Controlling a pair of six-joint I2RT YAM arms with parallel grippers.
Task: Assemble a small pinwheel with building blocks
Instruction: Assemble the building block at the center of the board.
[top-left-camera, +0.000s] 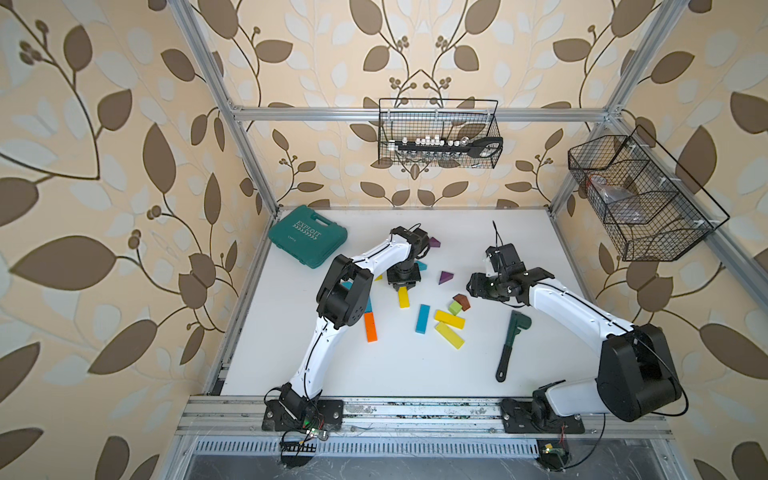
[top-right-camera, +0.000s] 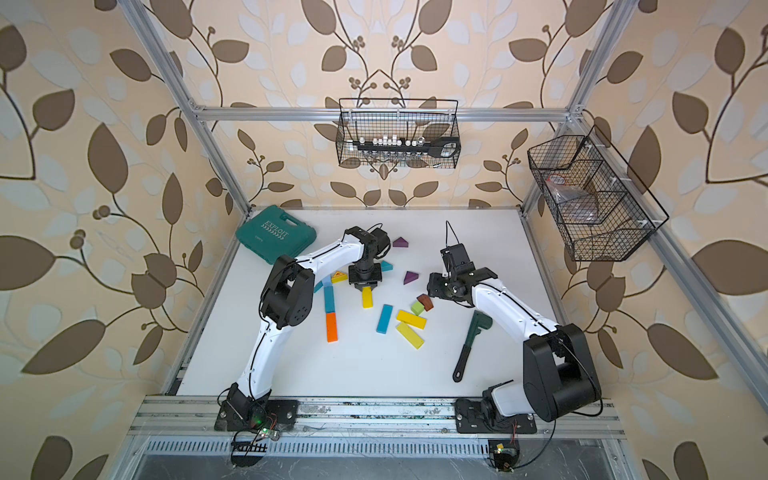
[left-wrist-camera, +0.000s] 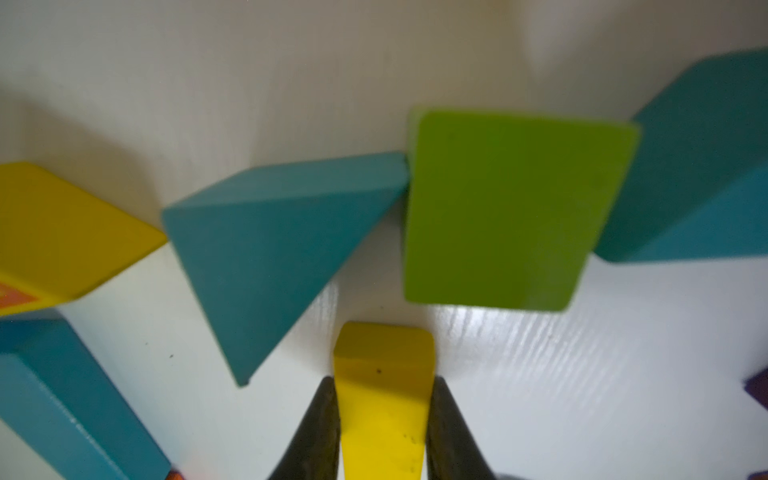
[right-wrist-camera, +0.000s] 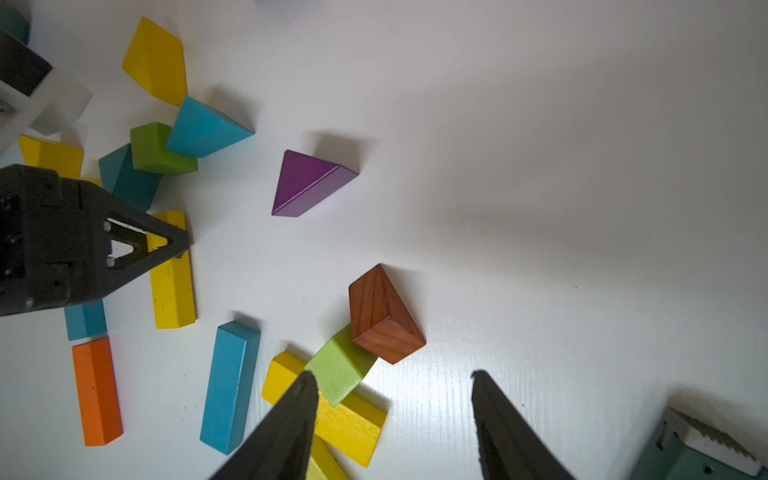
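Building blocks (top-left-camera: 449, 318) lie scattered over the middle of the white bench (top-left-camera: 374, 374) in both top views. Furthest left of the loose pieces, an orange bar (top-left-camera: 370, 327) lies flat. Next, the left tool (left-wrist-camera: 384, 381) is pinching one end of a yellow bar (left-wrist-camera: 382, 419), which seems to rest on the bench. The bar's pinched end stops just short of a green cube (left-wrist-camera: 511, 208) with teal wedges (left-wrist-camera: 266, 249) at either side.

That cluster looks like the pinwheel's head, so the step in hand is probably placing the stem. The next move likely calls for sliding the bar's end squarely against the cube without nudging the wedges. Further right, the right tool (right-wrist-camera: 392, 374) hangs spread and empty just beside a brown wedge (right-wrist-camera: 384, 316).
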